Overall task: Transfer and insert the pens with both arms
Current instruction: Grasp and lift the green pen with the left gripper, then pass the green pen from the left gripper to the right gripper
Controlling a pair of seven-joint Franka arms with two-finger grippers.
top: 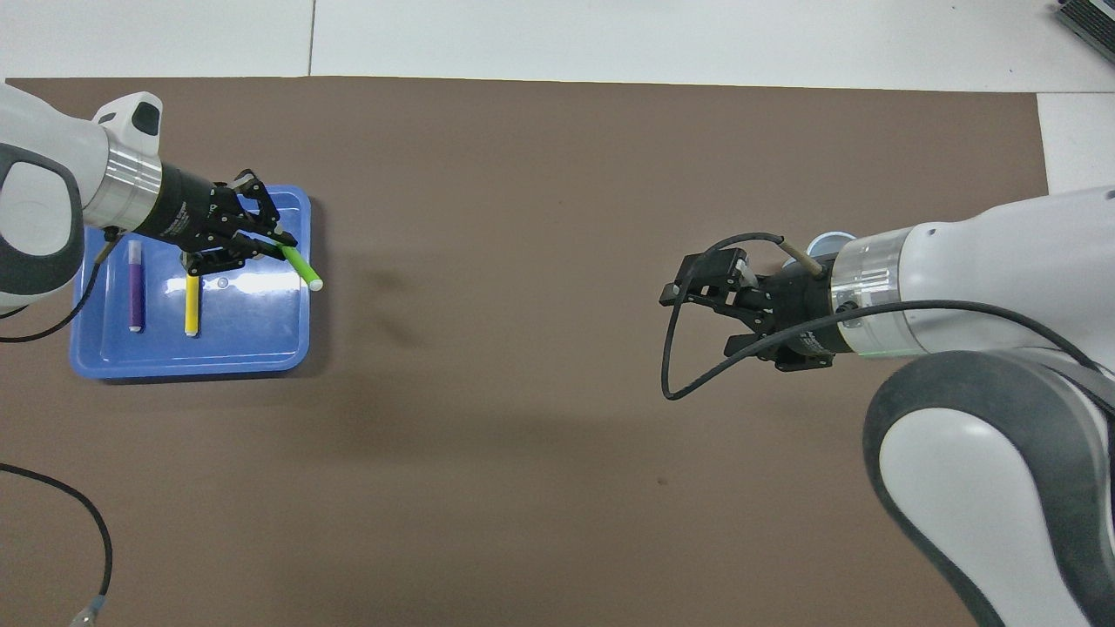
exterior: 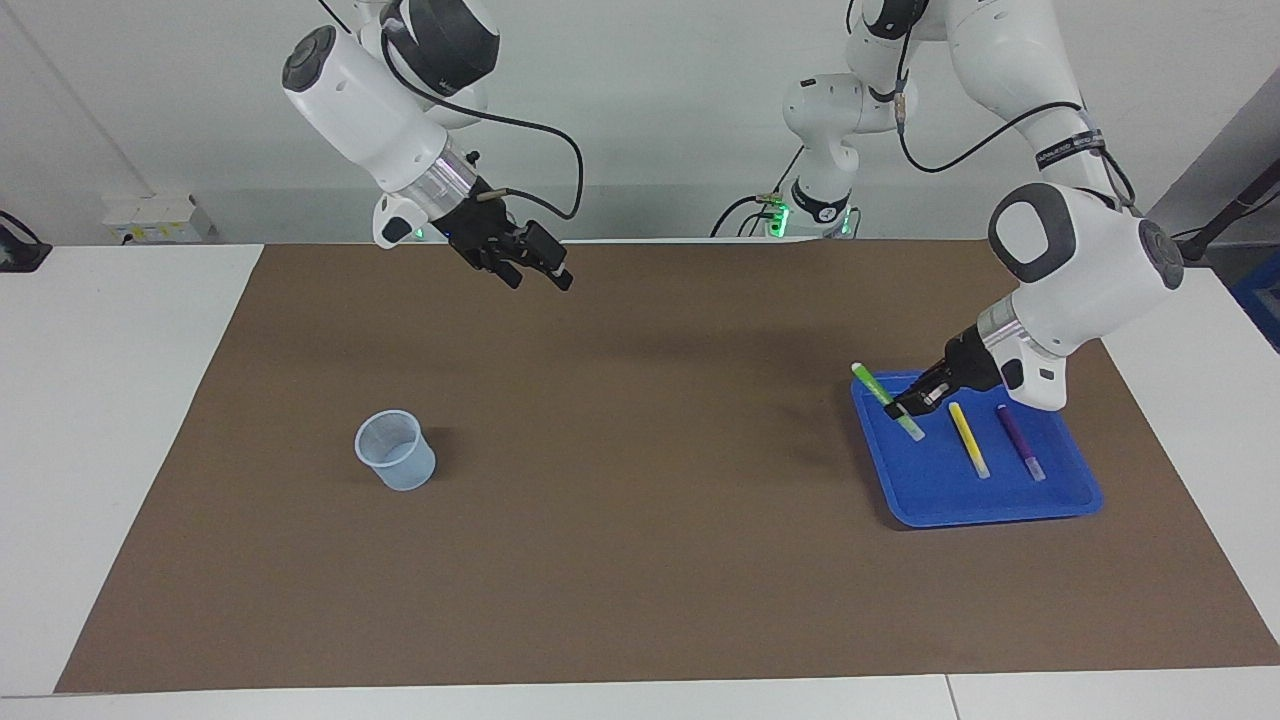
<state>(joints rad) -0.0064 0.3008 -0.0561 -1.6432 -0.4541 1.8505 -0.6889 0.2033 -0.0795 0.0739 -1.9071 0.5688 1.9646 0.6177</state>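
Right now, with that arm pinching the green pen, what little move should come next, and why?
Probably lift: the left gripper is shut on the green pen, tilted over the blue tray. The right gripper waits, open, above the brown mat, and the cup stands toward its end.

brown mat: covers most of the white table | blue tray: lies flat on the mat, toward the left arm's end | clear plastic cup: stands upright on the mat, toward the right arm's end, well apart from the tray | white socket box: sits by the wall
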